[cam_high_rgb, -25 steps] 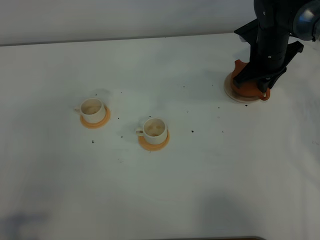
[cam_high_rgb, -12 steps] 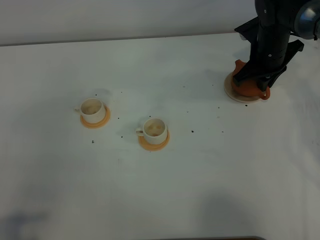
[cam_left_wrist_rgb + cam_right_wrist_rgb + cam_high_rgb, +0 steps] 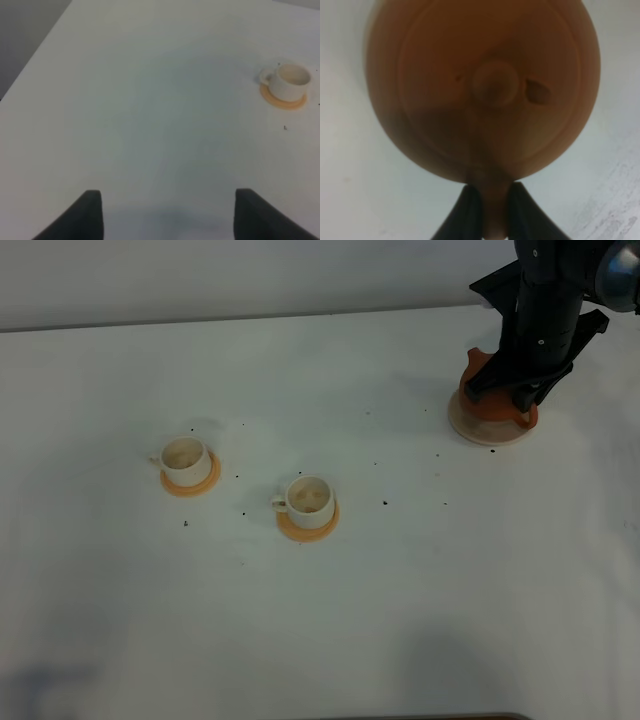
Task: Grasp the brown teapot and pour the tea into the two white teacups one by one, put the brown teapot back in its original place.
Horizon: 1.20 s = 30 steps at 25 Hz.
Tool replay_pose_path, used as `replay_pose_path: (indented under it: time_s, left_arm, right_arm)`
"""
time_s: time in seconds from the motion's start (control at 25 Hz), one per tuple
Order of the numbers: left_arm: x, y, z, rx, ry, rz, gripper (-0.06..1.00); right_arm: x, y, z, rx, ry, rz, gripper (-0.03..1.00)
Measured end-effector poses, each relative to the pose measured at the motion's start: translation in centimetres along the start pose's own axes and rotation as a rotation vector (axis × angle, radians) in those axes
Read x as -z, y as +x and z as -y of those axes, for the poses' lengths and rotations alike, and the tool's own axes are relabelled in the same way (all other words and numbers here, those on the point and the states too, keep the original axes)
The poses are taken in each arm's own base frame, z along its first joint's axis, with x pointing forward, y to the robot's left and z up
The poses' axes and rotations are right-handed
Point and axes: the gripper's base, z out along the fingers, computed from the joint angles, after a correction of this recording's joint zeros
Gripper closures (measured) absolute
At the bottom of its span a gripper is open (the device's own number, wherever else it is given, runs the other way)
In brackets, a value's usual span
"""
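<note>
The brown teapot (image 3: 490,402) hangs just above its pale beige saucer (image 3: 487,432) at the back right. My right gripper (image 3: 518,405) comes down on it from above. In the right wrist view the gripper (image 3: 492,215) is shut on the loop handle, with the lid knob (image 3: 494,85) straight below the camera. Two white teacups (image 3: 185,458) (image 3: 309,499) stand on orange coasters left of the middle, both empty. My left gripper (image 3: 170,220) is open over bare table, with one teacup (image 3: 290,80) far ahead of it.
Dark specks are scattered on the white table (image 3: 400,590) between the cups and the saucer. The table's back edge (image 3: 250,318) runs along a grey wall. In the left wrist view the table's side edge (image 3: 35,55) drops off.
The right gripper has risen a little with the teapot, so more of the beige saucer shows beneath it. The cups have not moved.
</note>
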Motion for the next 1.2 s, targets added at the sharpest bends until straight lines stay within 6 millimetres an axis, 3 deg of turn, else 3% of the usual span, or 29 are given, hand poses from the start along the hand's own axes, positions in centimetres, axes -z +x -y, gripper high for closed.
replay_pose_path:
  time_s: [0.4,0.8,1.2]
  left_arm:
    - [0.0,0.0,0.0,0.0,0.0,0.0,0.39]
    - [0.0,0.0,0.0,0.0,0.0,0.0,0.39]
    - [0.0,0.0,0.0,0.0,0.0,0.0,0.39]
  right_arm:
    - [2.0,-0.5,-1.1,0.055,-0.037,0.074,0.87]
    - [3.2,-2.3,-8.5,0.248,-0.017,0.138,0.87]
    - [4.3,-3.5,-14.5,0.372,-0.008,0.252,0.87]
